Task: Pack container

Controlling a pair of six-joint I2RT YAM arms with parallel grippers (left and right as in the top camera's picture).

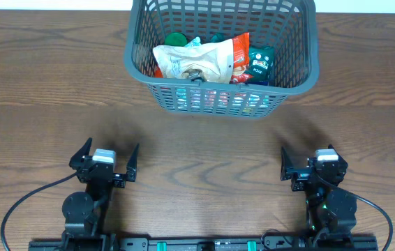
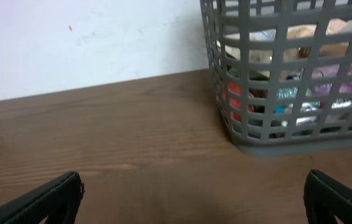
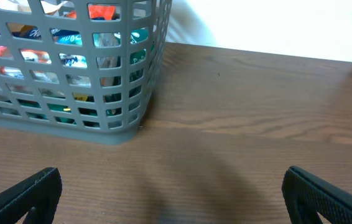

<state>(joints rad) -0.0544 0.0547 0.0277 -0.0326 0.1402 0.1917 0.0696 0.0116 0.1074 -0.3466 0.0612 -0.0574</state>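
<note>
A: Black, both sets of fingers, and spread wide: left gripper (image 1: 108, 150) and right gripper (image 1: 308, 157) empty, parked low at seven and five o'clock on the table (image 1: 44, 90).

B: Touching anything?

A: Nothing. Well apart from everything. Moving outward: bare wood, then the basket (image 1: 183, 97), at one o'clock from the left, eleven from the right, up by the twelve o'clock edge.

B: Filled?

A: Looks so. White bag (image 1: 197, 63) lying across the top, teal packet (image 1: 260, 61) at its three o'clock, green lid (image 1: 176, 40) peeking out at its ten o'clock. More colours showing through the lattice low down.

B: Handling, if moved?

A: Probably stiff plastic. Light on its own, heavier with that load. Not fragile, but likely to slide readily on smooth wood. Far too wide to pinch across. Best to take the thick rim, one gripper on each side at nine and three o'clock, or to hook a finger through a slot. Soft and crinkly by the look, those packets, and liable to shift if tipped, so keep level.
</note>
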